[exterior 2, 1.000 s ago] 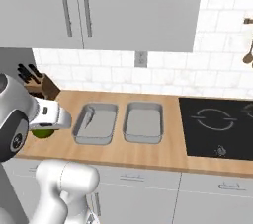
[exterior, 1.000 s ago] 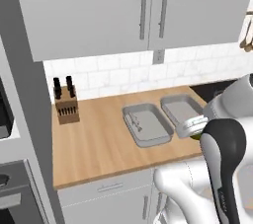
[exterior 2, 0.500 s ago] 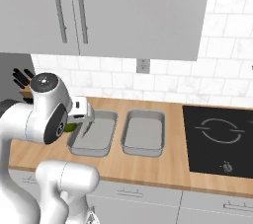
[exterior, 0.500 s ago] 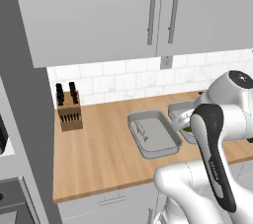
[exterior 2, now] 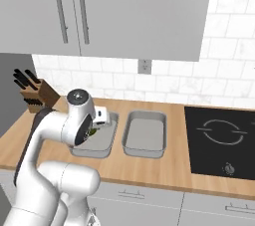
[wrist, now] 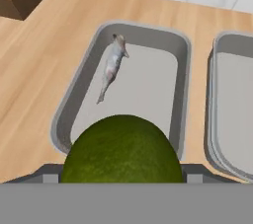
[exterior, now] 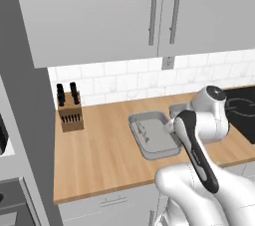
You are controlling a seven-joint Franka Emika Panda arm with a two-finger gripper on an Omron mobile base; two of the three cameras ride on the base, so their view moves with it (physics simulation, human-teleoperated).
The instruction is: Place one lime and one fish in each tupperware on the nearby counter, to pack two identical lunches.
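While the gripper [exterior 2: 94, 129] hangs over the near end of the left container [wrist: 74, 104], I see it clamped on a lime [wrist: 122, 150], which bulges between the fingers at the bottom of the hand view. That left container sits on the counter [exterior: 99, 155], and a small pale fish [wrist: 111, 65] lies inside it, along its left wall toward the far end, with the floor beside it bare. Just to the right of the left container, nearly touching it, stands the second container [exterior 2: 144, 134], its floor bare as far as I can see. Well to the left of the left container, back near the tiled wall, is a knife block [exterior: 69, 113]. Beyond the second container, a black cooktop [exterior 2: 221, 140] is set into the counter. From the left base view, the arm covers most of the second container, so I read its contents from the other two views.
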